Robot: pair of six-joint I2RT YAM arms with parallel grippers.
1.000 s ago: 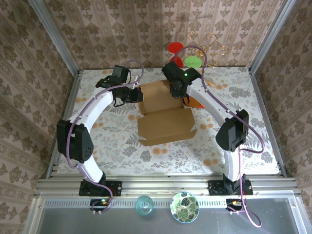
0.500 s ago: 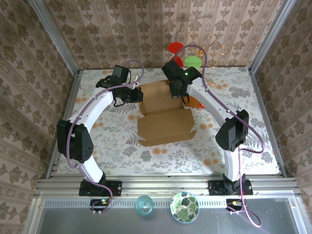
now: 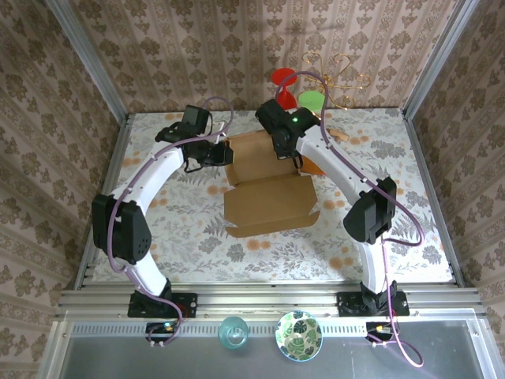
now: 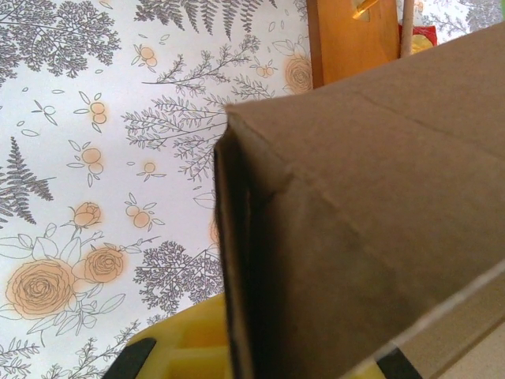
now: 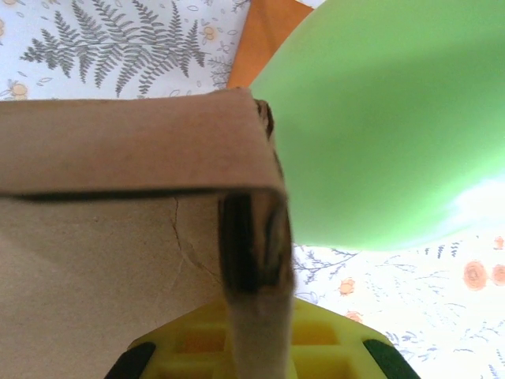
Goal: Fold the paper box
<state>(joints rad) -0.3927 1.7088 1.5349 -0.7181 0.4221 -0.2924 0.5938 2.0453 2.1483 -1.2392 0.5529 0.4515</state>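
Resting mid-way across the surface, the paper box has its near half flat and its far panel raised. Left hand and right hand each pinch a far corner of that panel, closed on cardboard, likely so it folds evenly.

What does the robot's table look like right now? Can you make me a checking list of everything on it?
Surface: flowery tablecloth, lying flat.
Job's things: cardboard box, partly folded, in the middle of the table.
Clutter: orange wooden stand just right of the box; red disc and green disc behind it; bowl and glass on the near ledge.
Grippers: left claw shut on the box's far left edge; right claw shut on its far right edge.
Cables: purple cable running along each arm.
Surroundings: wallpapered walls, metal frame.
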